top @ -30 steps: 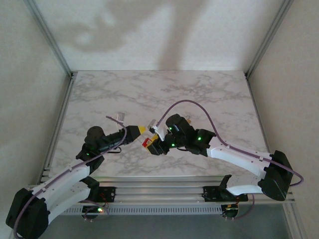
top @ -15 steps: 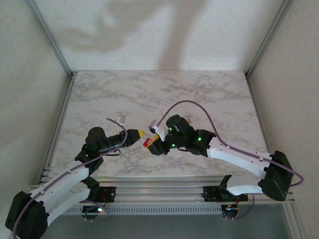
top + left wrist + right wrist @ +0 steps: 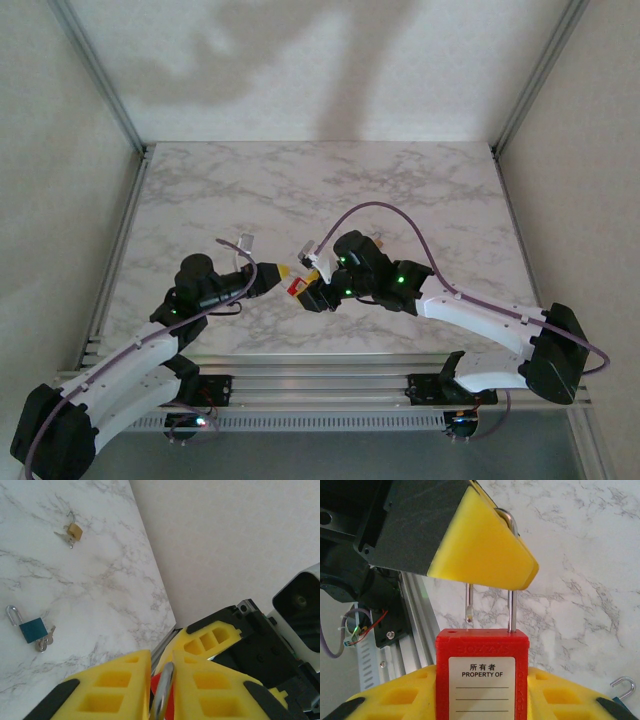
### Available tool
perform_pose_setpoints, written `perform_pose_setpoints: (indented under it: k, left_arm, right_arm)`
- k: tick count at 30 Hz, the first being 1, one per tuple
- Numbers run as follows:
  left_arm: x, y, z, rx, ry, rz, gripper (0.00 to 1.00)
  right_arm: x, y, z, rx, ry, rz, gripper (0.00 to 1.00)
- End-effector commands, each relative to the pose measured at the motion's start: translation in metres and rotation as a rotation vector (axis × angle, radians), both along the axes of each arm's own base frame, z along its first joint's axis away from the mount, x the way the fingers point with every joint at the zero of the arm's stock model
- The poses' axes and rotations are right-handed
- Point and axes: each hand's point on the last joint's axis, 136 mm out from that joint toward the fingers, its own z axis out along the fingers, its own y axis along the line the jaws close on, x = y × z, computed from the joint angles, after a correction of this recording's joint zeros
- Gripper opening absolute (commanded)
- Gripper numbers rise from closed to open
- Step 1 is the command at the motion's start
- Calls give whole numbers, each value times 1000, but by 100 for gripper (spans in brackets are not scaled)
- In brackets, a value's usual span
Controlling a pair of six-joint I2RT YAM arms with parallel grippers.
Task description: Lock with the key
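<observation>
Veined marble table [image 3: 400,190] under boxy red padlock [image 3: 482,675] (steel shackle [image 3: 512,611]).

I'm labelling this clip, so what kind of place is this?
Probably a robot lab test cell: a marble-look tabletop boxed in by aluminium rails and plain white walls, with a red padlock and a blue padlock as practice props.

Premises: a robotics test cell of the laboratory kind, not a home. Evidence: a marble-patterned counter [image 3: 400,180] boxed in by plain white panels [image 3: 300,70] on aluminium posts [image 3: 100,75]. A left arm [image 3: 130,365] and a right arm [image 3: 480,318] are bolted to a slotted aluminium rail [image 3: 320,375]. Purple cabling [image 3: 390,208] runs exposed, and green indicator lights [image 3: 399,278] glow on the joints.
</observation>
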Motion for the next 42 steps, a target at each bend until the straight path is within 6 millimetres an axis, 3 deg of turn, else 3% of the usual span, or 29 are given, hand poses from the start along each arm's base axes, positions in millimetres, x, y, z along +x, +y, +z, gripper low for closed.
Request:
perform_pose_setpoints:
  k: [1, 11, 26, 42]
  left_arm:
    - [4, -1, 13, 8, -43, 8, 13]
    - [5, 0, 6, 35, -9, 16, 0]
    - [16, 2, -5, 8, 126, 85, 0]
    - [16, 3, -32, 37, 263, 146, 0]
  right_arm:
    - [4, 0, 10, 31, -26, -17, 0]
    - [6, 0, 8, 21, -28, -21, 0]
    - [15, 1, -3, -32, -55, -60, 0]
    - [35, 0, -17, -111, -134, -159, 0]
